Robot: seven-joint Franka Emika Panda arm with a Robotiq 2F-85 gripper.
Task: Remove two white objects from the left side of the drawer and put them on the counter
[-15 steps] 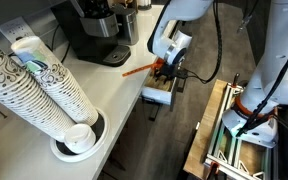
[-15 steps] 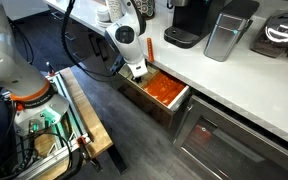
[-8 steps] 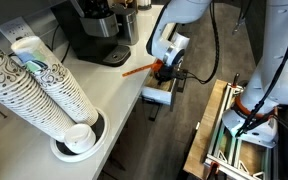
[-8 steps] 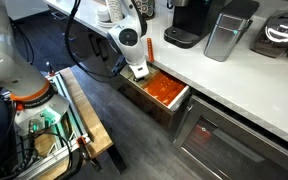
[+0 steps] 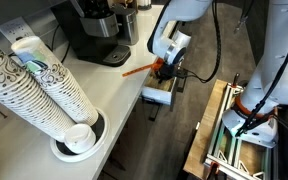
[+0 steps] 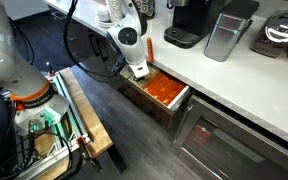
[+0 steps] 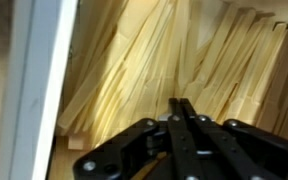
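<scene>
My tool (image 7: 181,112) tips pressed together among pale strips (image 7: 124,70) beside the drawer (image 7: 42,80) wall, I am planning a slow, straight lift toward the desk (image 5: 124,95).

claw (image 7: 181,108) open a second ago, now shut, fingers pressed together

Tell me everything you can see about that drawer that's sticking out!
The drawer is pulled out from under the counter. It is narrow, with white walls. One part holds orange things; the wrist view shows another part full of pale flat sticks lying jumbled. The gripper reaches down into it, jaws shut.
</scene>
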